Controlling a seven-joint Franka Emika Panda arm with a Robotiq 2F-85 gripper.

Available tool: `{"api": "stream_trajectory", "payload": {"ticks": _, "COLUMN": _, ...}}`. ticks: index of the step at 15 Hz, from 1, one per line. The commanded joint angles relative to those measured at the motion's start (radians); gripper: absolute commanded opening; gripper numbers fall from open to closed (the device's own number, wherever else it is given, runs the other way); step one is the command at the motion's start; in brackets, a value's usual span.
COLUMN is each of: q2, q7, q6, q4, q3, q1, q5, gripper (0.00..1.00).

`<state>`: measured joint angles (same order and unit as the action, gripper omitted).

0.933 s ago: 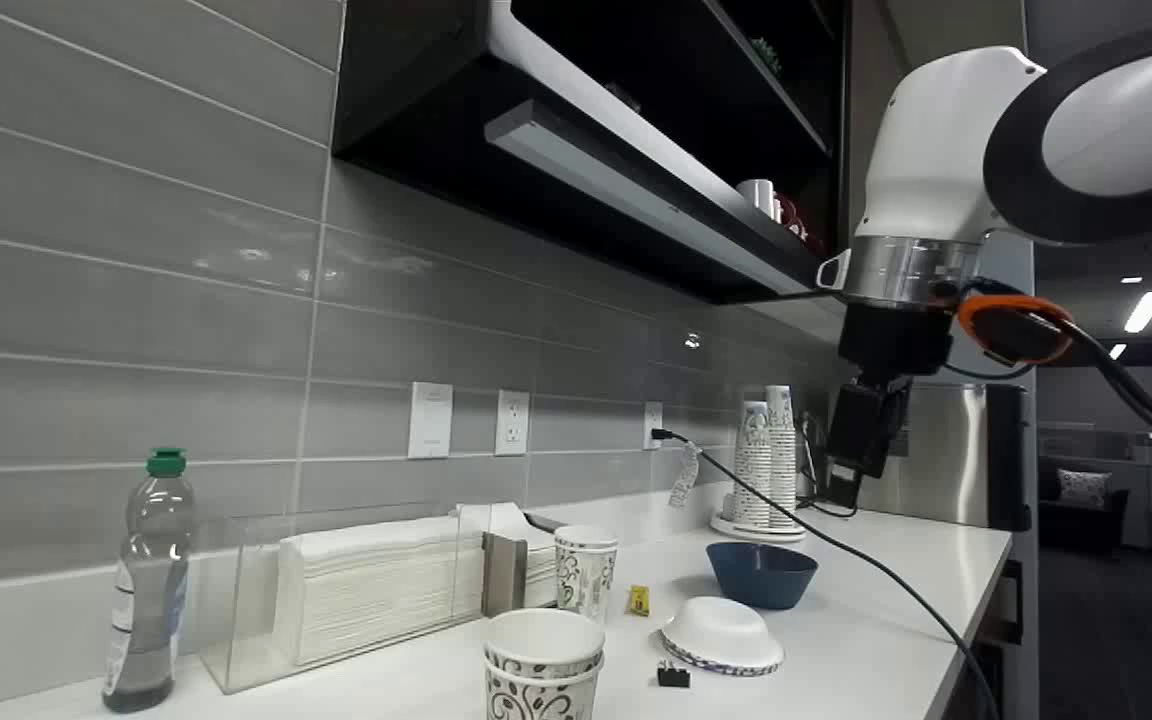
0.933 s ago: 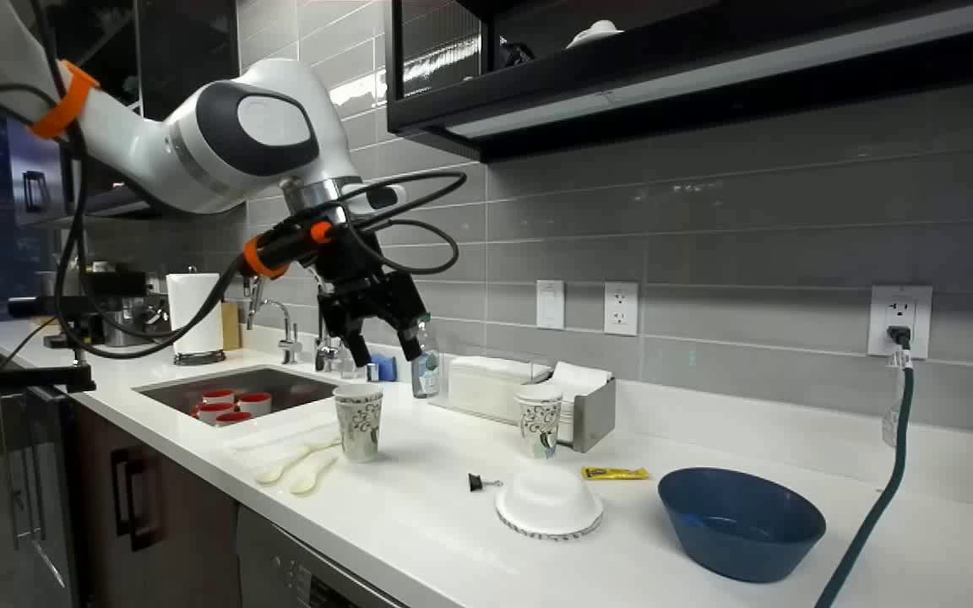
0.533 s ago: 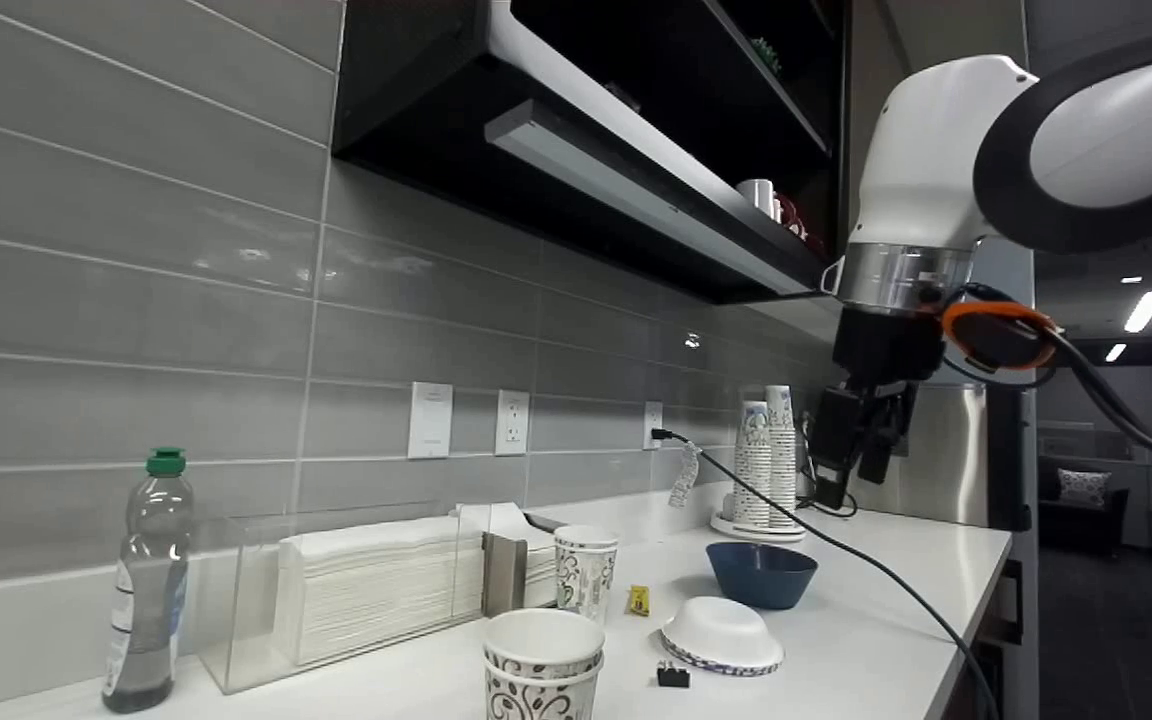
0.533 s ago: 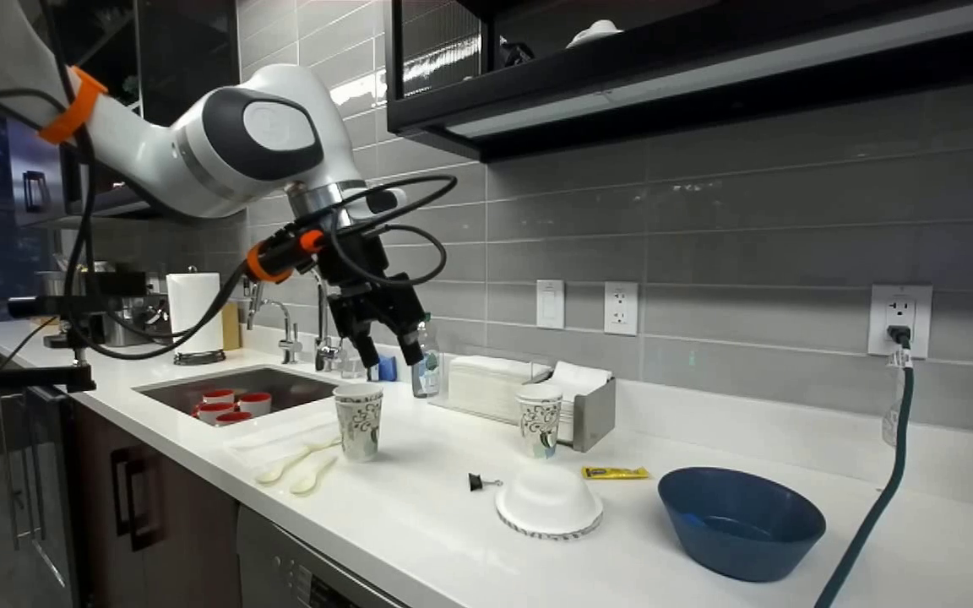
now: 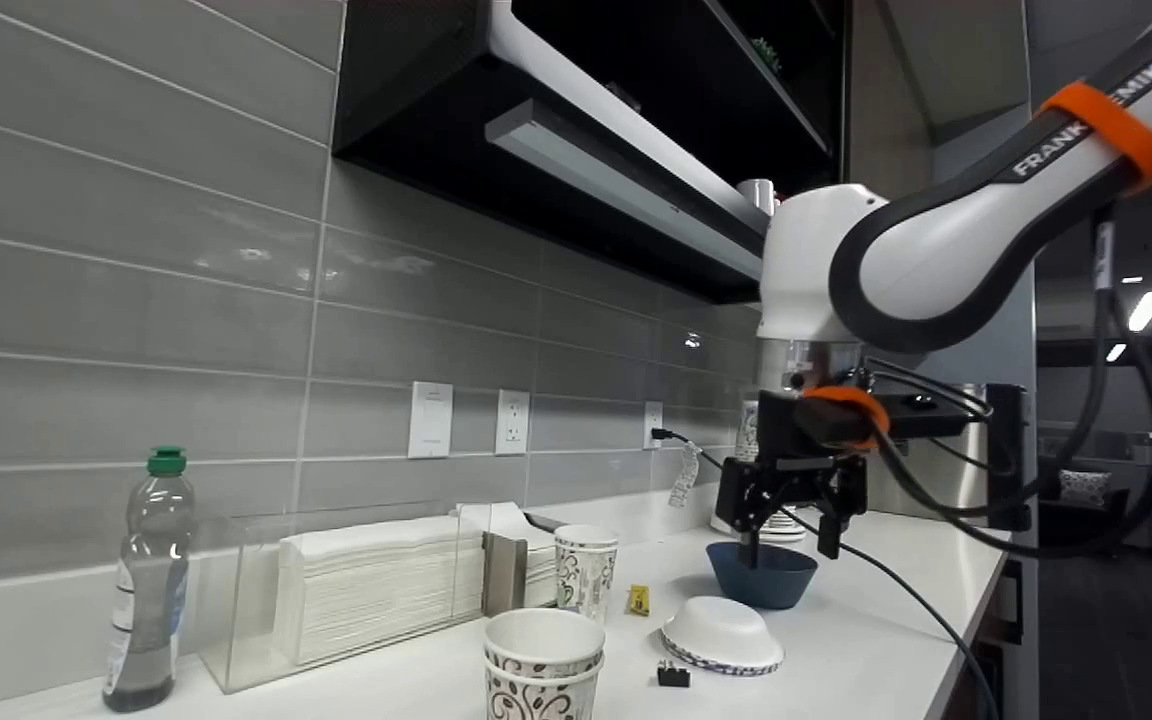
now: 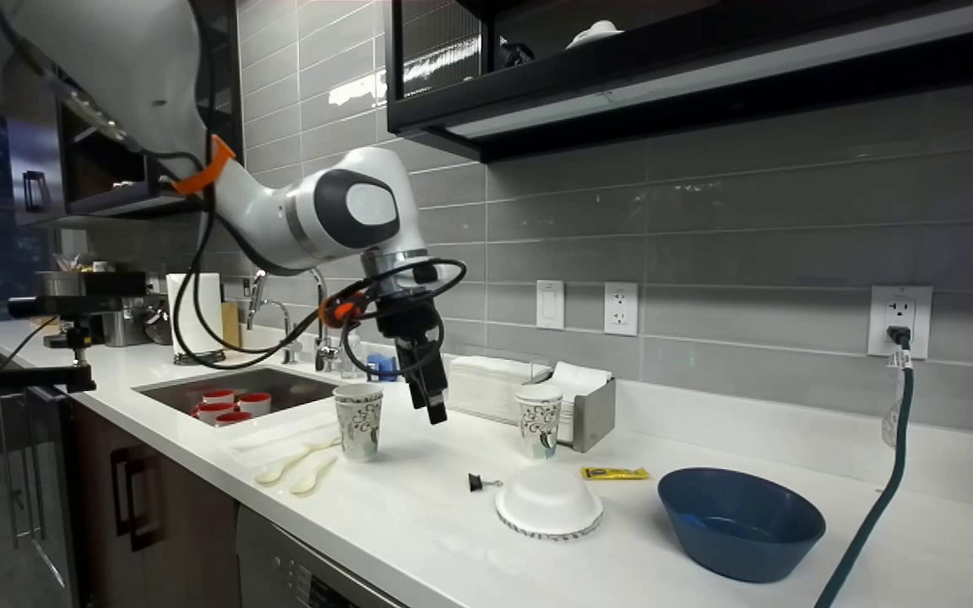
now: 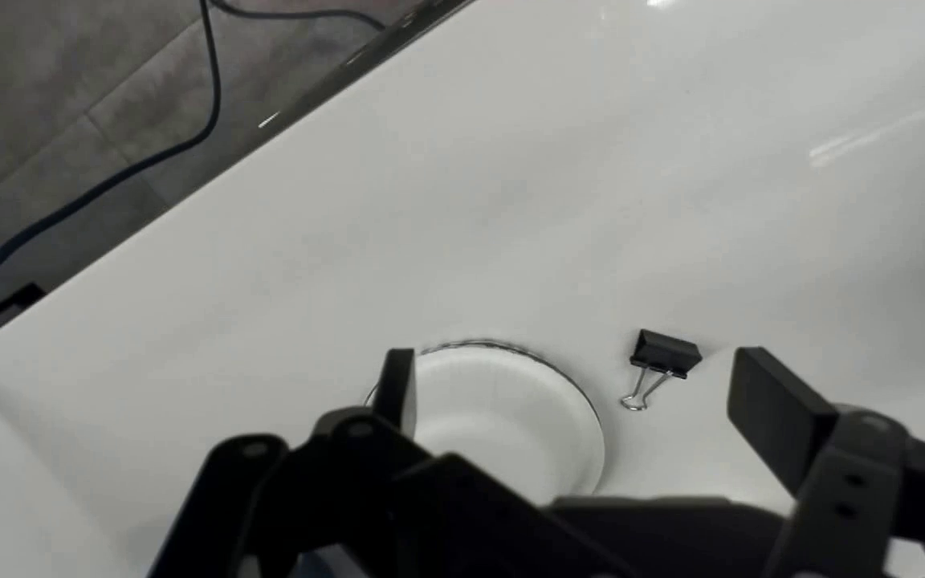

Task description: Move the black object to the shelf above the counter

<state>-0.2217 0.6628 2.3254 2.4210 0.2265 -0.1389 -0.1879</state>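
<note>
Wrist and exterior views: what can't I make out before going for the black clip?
White bowl: wrist view, lower part hidden behind the tool.
Shelf: an exterior view, top and right end cut off by the picture edges.
Dark item on the shelf: an exterior view, too small and dark to name.
Yellow packet: both exterior views, lettering too small.

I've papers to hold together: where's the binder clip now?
In the wrist view, the binder clip lies on the counter, just right of the upside-down white bowl.
</note>
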Motion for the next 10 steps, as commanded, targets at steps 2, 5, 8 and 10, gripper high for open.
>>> {"api": "stream_trajectory", "payload": {"ticks": 2, "q2": 0.252, "q7": 0.201, "q6": -0.116, "q4": -0.209, "q3": -0.045, "q1": 0.057, "q5": 0.017, "gripper": 1.0}}
{"api": "stream_trajectory", "payload": {"ticks": 5, "q2": 0.198, "q7": 0.139, "q6": -0.053, "q4": -0.132, "q3": -0.091, "q1": 0.096, "q5": 0.002, "gripper": 1.0}}
{"api": "stream_trajectory", "payload": {"ticks": 8, "q2": 0.181, "q7": 0.137, "q6": -0.053, "q4": -0.126, "q3": -0.097, "q1": 0.099, "q5": 0.001, "gripper": 1.0}}
{"api": "stream_trajectory", "payload": {"ticks": 10, "q2": 0.218, "q7": 0.09, "q6": 0.034, "q4": -0.122, "q3": -0.115, "q1": 0.111, "q5": 0.108, "gripper": 1.0}}
